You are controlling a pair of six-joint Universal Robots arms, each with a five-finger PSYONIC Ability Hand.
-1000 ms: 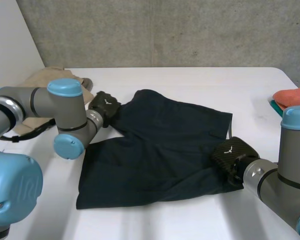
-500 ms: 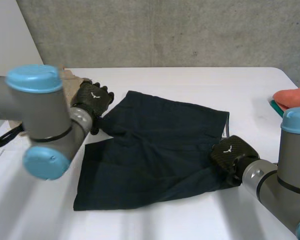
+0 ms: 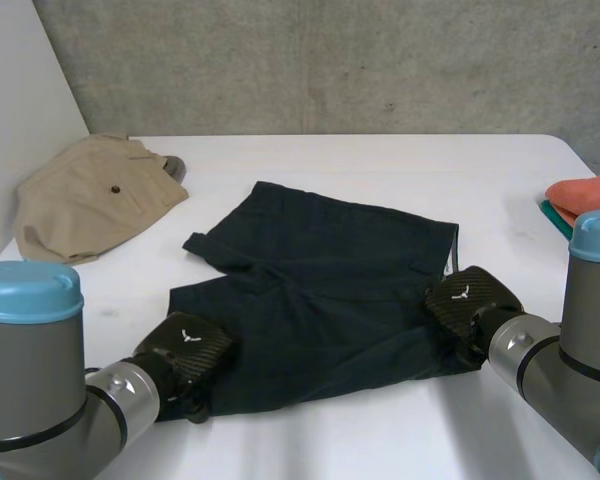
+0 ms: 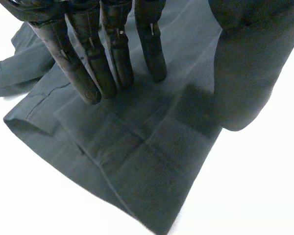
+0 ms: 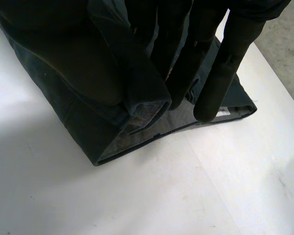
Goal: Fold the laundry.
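**Head view.** The shorts [image 3: 320,290] lie spread in the middle of the table [image 3: 380,160], with one leg rumpled at the far left. Your left hand [image 3: 185,350] sits on their near-left corner and your right hand [image 3: 470,300] on the near-right corner. A beige garment [image 3: 90,195] and an orange cloth [image 3: 590,190] lie well apart from them.

**Left wrist view.** The fingers [image 4: 112,54] are straight and side by side, with their tips on the hem corner. The thumb [image 4: 240,73] stands apart and pinches nothing. Before you lift, work it under the hem and catch every layer.

**Right wrist view.** The fingers [image 5: 220,73] and thumb pinch a raised fold of the corner. The step appears to be folding the near edge away from you. Raise both corners together and level, or the fold will skew.
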